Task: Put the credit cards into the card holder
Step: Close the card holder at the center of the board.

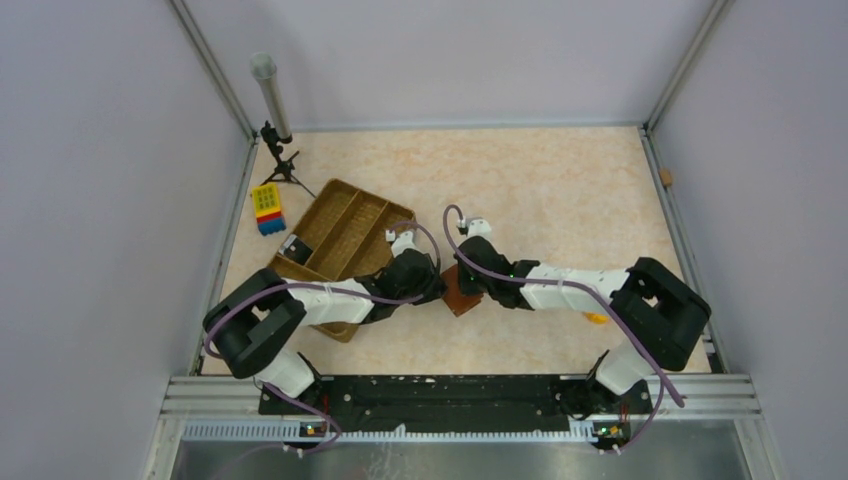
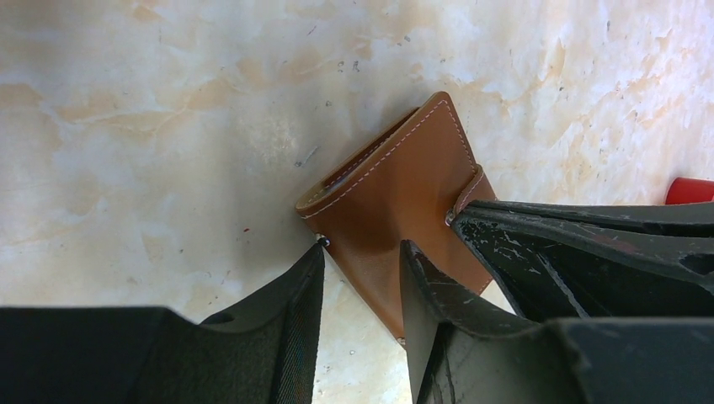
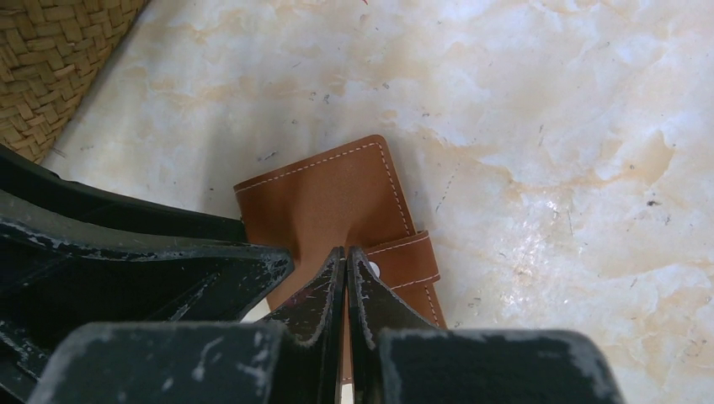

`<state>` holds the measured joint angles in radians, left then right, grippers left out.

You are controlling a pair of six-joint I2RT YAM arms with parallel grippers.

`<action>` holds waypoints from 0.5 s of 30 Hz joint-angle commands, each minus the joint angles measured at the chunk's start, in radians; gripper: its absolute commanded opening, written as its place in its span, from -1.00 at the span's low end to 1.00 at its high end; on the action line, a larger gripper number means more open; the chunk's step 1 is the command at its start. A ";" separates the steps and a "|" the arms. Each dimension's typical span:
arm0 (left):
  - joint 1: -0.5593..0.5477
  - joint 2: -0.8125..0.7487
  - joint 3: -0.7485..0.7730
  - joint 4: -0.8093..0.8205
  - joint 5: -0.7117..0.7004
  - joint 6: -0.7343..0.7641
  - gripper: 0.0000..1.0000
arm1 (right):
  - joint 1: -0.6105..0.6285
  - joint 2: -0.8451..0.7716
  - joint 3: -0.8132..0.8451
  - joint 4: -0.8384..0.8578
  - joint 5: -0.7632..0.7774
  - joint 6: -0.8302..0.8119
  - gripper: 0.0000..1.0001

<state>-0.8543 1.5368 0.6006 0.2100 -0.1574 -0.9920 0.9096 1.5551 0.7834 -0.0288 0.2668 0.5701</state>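
Note:
The brown card holder lies on the table between the two grippers. In the left wrist view it shows a dark slot along its far edge. In the right wrist view it lies closed face up, with a strap and snap at its right. My left gripper is open, and the holder's near corner sits between its fingers. My right gripper is shut, with its tips down on the holder beside the strap. No credit cards are visible in any view.
A woven brown compartmented tray stands left of the holder, under my left arm. A yellow-and-blue block and a small tripod with a tube stand at the far left. A red object lies near the holder.

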 commanded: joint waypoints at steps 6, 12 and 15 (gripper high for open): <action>-0.012 0.046 -0.001 -0.098 -0.031 0.021 -0.24 | 0.003 -0.036 -0.012 0.080 -0.003 0.022 -1.00; -0.014 0.049 0.002 -0.105 -0.038 0.021 -0.24 | 0.004 -0.039 -0.023 0.070 -0.013 0.040 -1.00; -0.014 0.049 0.004 -0.109 -0.041 0.021 -0.24 | 0.004 -0.048 -0.037 0.065 -0.009 0.057 -1.00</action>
<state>-0.8639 1.5475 0.6102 0.2089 -0.1783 -0.9920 0.9096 1.5532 0.7658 0.0139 0.2638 0.5972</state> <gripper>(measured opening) 0.381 0.003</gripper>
